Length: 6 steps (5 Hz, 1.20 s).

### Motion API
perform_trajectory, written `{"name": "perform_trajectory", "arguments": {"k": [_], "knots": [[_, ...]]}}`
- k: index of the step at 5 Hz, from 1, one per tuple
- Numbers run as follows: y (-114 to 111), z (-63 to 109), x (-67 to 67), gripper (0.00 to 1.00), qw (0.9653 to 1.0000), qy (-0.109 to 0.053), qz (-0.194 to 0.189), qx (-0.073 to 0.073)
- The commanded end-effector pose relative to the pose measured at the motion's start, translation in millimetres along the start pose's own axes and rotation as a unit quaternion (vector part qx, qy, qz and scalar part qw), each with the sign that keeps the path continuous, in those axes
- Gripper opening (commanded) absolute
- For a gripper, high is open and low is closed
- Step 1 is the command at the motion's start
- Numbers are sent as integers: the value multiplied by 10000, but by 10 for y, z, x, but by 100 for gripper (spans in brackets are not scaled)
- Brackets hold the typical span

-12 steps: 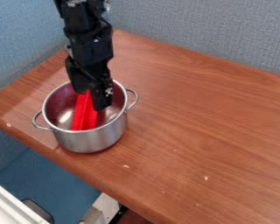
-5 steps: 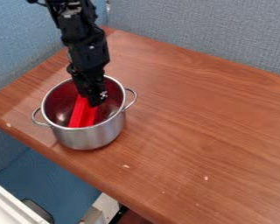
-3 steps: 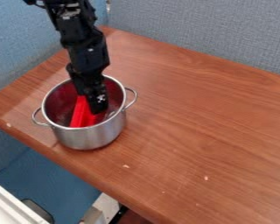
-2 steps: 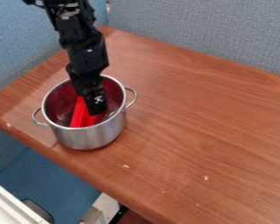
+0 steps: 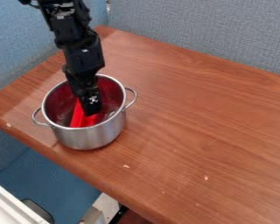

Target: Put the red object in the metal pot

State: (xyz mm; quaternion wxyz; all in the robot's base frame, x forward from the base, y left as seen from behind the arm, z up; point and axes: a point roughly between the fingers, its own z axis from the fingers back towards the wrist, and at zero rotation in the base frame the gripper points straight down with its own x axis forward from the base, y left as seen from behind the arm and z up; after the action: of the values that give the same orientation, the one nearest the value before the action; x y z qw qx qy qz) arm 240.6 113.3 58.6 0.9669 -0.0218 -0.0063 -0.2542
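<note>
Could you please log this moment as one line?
red object: in metal pot | gripper: open, reaching into pot | pot: upright on table

On the reddish-brown wooden table [image 5: 201, 131] sits the metal pot [image 5: 94, 135], near its left edge

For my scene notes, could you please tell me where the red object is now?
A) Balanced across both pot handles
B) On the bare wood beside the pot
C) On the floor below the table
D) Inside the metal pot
D: the red object lies within the walls of the metal pot, below its rim.
</note>
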Motion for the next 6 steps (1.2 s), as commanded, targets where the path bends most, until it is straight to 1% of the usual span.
{"name": "perform_trajectory", "arguments": {"k": [1,2,3,4,6], "knots": [[9,134,122,100,9998,-83,-16,179],[115,143,116,0,9999,-43,-39,160],[220,166,106,0,9999,-34,-54,85],[312,222,110,0,9999,-35,-84,64],[293,236,213,0,9996,-27,-250,99]]}}
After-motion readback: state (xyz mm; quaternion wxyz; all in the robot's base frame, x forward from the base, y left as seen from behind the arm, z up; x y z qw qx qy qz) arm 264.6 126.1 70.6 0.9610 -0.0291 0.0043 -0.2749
